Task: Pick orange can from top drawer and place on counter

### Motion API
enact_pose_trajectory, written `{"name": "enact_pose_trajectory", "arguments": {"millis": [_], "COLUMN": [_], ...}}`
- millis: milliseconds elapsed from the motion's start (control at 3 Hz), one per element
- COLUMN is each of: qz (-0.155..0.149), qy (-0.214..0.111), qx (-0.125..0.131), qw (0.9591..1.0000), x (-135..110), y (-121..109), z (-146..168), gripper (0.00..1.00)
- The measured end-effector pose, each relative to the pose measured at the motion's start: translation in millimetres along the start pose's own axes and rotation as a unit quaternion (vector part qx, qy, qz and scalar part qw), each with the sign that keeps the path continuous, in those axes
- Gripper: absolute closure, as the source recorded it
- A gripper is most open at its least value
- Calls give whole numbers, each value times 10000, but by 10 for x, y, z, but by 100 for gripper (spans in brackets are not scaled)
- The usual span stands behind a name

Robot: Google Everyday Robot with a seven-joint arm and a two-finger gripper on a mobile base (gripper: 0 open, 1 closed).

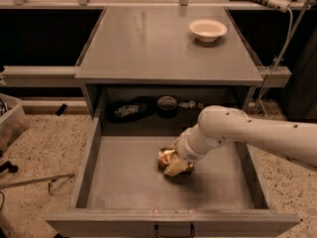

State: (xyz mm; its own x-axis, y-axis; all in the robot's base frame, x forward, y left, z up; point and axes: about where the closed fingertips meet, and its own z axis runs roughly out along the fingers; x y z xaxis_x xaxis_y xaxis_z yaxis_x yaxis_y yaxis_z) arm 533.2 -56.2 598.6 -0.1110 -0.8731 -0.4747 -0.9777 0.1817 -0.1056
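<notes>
The orange can (167, 157), shiny gold and dented, lies in the open top drawer (124, 177), right of the middle of its grey floor. My gripper (176, 166) is down inside the drawer, right at the can and closing around it. The white arm (247, 133) reaches in from the right. The gripper hides part of the can. The grey counter (153, 38) spreads above and behind the drawer.
A white bowl (208, 29) stands on the counter at the back right. Dark items and a tape roll (167, 104) lie on the shelf behind the drawer. A cable (282, 48) hangs at the right. Speckled floor with a bin (10, 123) is on the left.
</notes>
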Motion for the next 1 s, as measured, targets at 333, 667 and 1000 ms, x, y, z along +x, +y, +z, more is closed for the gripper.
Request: {"name": "enact_pose_trajectory", "arguments": {"millis": [333, 667, 1000], "qz": [0, -185, -544], "qy": [0, -45, -347], "qx": [0, -16, -200], "qw": [10000, 9998, 9977], "x": [-16, -279, -776], "y": [-4, -185, -460], "z": [-30, -298, -755], "gripper": [88, 100, 100]}}
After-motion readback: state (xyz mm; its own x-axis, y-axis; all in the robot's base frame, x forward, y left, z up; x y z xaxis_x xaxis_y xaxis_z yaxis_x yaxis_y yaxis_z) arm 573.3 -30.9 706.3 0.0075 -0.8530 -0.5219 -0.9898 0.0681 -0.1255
